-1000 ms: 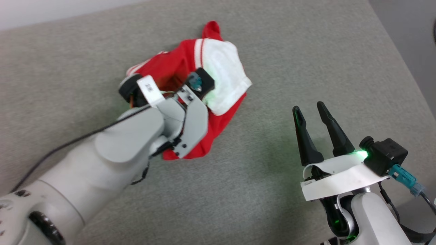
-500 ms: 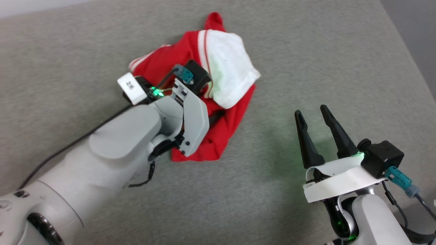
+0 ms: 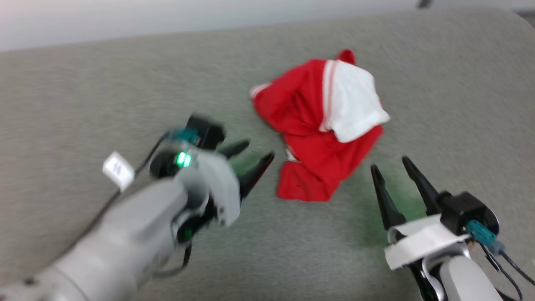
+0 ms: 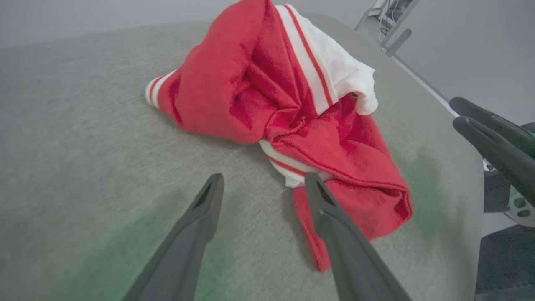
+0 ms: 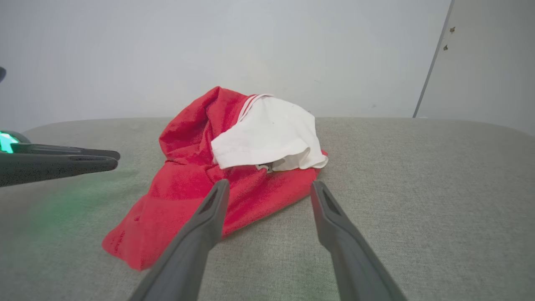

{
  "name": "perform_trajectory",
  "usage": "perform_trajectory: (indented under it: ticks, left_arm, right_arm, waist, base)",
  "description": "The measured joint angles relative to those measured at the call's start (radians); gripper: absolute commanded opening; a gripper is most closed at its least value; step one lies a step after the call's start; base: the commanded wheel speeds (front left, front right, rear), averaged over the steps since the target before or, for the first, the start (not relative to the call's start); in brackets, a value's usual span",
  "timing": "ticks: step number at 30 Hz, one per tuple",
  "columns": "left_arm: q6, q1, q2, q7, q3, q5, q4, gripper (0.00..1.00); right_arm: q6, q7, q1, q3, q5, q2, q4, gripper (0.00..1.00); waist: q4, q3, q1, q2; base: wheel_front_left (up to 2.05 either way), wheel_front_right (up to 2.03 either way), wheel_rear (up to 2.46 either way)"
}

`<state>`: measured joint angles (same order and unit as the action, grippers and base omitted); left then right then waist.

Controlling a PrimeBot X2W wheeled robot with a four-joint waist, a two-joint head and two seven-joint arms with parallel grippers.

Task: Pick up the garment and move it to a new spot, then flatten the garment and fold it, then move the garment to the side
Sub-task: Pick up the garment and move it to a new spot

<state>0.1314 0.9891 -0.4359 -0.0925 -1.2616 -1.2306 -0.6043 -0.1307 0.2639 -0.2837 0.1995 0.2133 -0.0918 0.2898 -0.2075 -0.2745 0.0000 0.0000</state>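
On the grey padded surface (image 3: 125, 83), the garment (image 3: 322, 129) is found lying in a crumpled heap, right of centre in the head view. Red cloth is seen bunched and creased, with a white sleeve (image 3: 355, 104) draped over its upper right part. Striped trim is exposed along the sleeve seam and at the heap's left corner. The left gripper (image 3: 260, 149) is recorded just left of the heap's lower end, with its fingers spread apart and pointed toward the cloth. Nothing is held between them. In the left wrist view one finger is seen overlapping the red hem, but contact cannot be confirmed. The left arm is blurred in the head view. The right gripper (image 3: 388, 163) is noted near the heap's lower right edge and apart from it, with its fingers likewise parted and nothing between them. In the right wrist view those fingers are aimed at the near edge of the red cloth below the sleeve. A green glow is observed on the surface beside each gripper.
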Motion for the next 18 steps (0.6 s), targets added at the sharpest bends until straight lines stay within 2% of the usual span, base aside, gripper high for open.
perform_trajectory:
  ticks: [6, 11, 13, 15, 18]
  left_arm:
    - [0.000, -0.177, 0.009, -0.123, 0.008, -0.076, -0.062, 1.00]
    - [0.000, -0.279, 0.004, -0.168, 0.080, -0.097, -0.108, 1.00]
    - [0.000, -0.325, -0.006, -0.168, 0.161, -0.083, -0.112, 1.00]
    - [0.000, -0.366, -0.025, -0.172, 0.251, -0.017, -0.108, 1.00]
    - [-0.024, -0.473, -0.044, -0.172, 0.416, 0.084, -0.077, 1.00]
  right_arm:
    - [0.000, 0.000, 0.059, -0.055, -0.002, -0.045, 0.035, 1.00]
    - [0.000, 0.000, 0.116, -0.107, -0.002, -0.071, 0.055, 1.00]
    - [0.000, 0.000, 0.135, -0.128, 0.001, -0.075, 0.058, 1.00]
    - [0.000, 0.000, 0.157, -0.147, 0.007, -0.078, 0.060, 1.00]
    - [0.000, 0.000, 0.187, -0.169, 0.016, -0.084, 0.061, 1.00]
  waist:
    - [0.098, 0.071, 0.0000, 0.0000]
    - [0.179, 0.121, 0.0000, 0.0000]
    - [0.207, 0.140, 0.0000, 0.0000]
    - [0.228, 0.162, 0.0000, 0.0000]
    - [0.251, 0.198, 0.0000, 0.0000]
  base:
    - [0.00, 0.00, 0.00]
    - [0.00, 0.00, 0.00]
    - [0.00, 0.00, 0.00]
    - [0.00, 0.00, 0.00]
    - [0.00, 0.00, 0.00]
